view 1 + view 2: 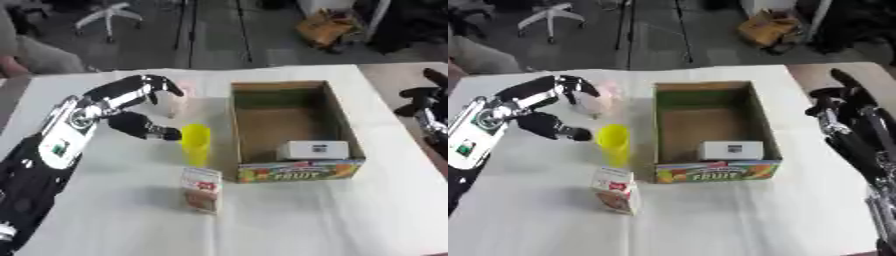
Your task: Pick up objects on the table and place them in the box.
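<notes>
An open cardboard box (294, 170) with a fruit print on its front stands at the table's middle, with a white packet (312, 149) inside near the front wall. A yellow cup (195, 144) stands upright just left of the box. My left hand (131, 107) hovers beside it, open, thumb tip close to the cup's rim and fingers arched over a pale pink object (180, 100) behind. A small red-and-white carton (201, 189) stands in front of the cup. My right hand (842, 107) shows at the right edge, off the table side.
The table (306, 220) is covered in white cloth. Beyond its far edge are an office chair (109, 15), tripod legs and a brown bag (328, 25) on the floor.
</notes>
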You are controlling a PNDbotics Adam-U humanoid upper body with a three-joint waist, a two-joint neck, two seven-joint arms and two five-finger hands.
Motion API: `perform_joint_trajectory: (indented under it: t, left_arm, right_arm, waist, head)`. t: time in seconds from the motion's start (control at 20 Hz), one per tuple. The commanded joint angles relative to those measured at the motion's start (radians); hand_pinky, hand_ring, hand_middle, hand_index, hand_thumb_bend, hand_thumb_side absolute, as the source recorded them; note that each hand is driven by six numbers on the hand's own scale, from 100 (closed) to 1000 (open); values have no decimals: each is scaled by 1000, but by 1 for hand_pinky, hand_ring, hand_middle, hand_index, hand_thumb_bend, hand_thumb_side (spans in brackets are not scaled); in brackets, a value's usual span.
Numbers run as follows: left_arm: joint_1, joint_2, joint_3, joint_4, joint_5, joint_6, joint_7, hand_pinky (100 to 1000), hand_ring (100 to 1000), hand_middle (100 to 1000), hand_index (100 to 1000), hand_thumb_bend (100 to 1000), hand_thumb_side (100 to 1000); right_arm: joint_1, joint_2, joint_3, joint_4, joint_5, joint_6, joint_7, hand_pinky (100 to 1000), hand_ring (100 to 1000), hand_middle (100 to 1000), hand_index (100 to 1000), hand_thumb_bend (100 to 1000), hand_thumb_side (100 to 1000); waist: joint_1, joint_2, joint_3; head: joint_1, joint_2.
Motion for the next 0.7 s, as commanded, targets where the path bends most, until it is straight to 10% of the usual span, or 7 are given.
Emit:
perform_joint_trajectory:
  t: [0.05,0.7]
  left_arm:
    - [-56,34,-11,21,-15,-26,-51,667,895,772,844,925,668]
    - [-132,-15,-95,124,-84,-117,-112,673,868,756,833,953,651]
  right_arm:
    - [-9,-25,-3,-17,-7,-3,5,724,628,716,1000,133,500]
    - [-7,-25,-3,-17,-8,-3,5,724,628,716,1000,131,502]
  waist:
    - [0,-15,-5]
    - [-1,-18,-7]
  head:
    - [2,-4]
    - [-7,-2]
